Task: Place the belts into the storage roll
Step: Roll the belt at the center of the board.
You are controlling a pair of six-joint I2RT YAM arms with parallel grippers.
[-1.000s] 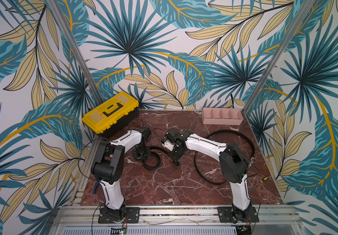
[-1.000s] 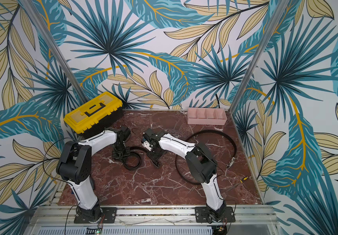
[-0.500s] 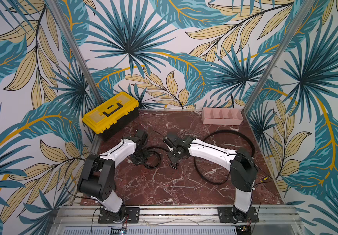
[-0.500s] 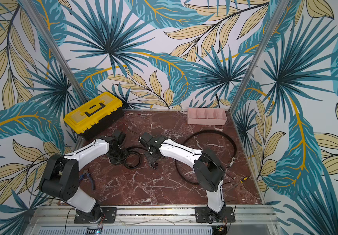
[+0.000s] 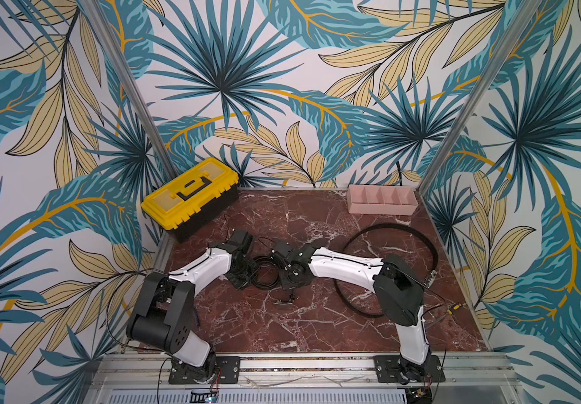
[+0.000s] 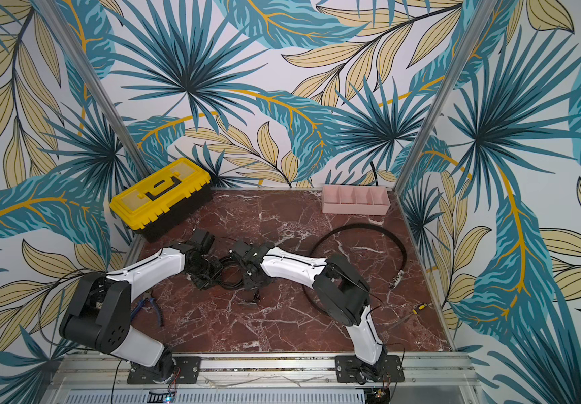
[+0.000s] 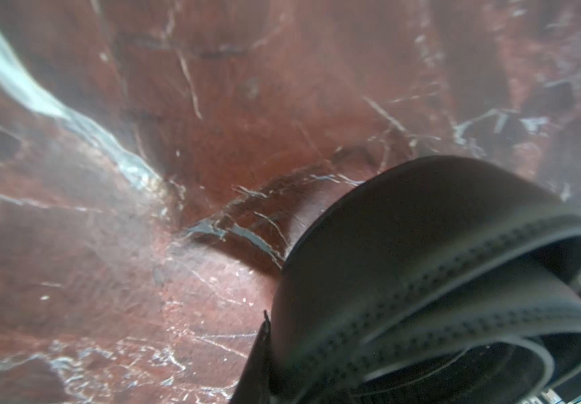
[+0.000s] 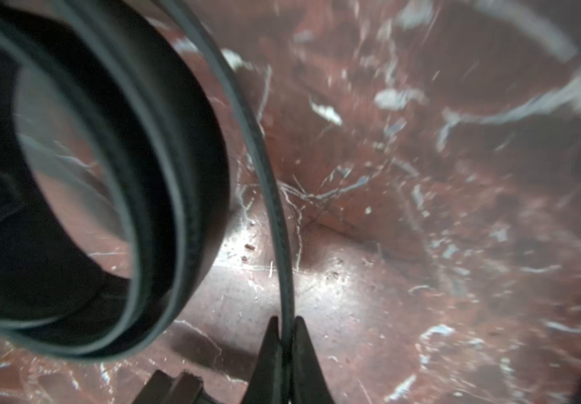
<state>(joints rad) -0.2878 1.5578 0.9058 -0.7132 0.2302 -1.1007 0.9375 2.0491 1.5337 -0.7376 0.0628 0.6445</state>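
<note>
**Operator:** What is the state of the end effectors?

**Technician:** The right gripper (image 8: pixel 284 321) is pressed together on the free strap (image 8: pixel 269 196) of the half-wound belt (image 5: pixel 264 273), pinching it on edge just beside the coil. The left gripper (image 5: pixel 246 277) is at the coil's opposite side. One finger (image 7: pixel 262 349) lies against the outer wall and its mate is hidden, so whether it clamps cannot be told.

**Operator:** Where are the task items?

**Technician:** The half-wound belt stands on edge on the marble tabletop (image 5: pixel 282 332), between the two arms. The second belt (image 5: pixel 394 226) lies in a wide loose loop on the right arm's side. The pink divided tray (image 5: pixel 381 210) sits at the back edge, and all four compartments appear empty.

**Operator:** What is the procedure for the step in hand?

**Technician:** The step appears to be winding.
1. Hold the strap taut and flat against the coil.
2. Feed it round in short reaches, without lifting.
3. Brace the coil against unrolling.

The coil looks wider than one compartment. If tension is lost, the coil will probably spring open.
</note>
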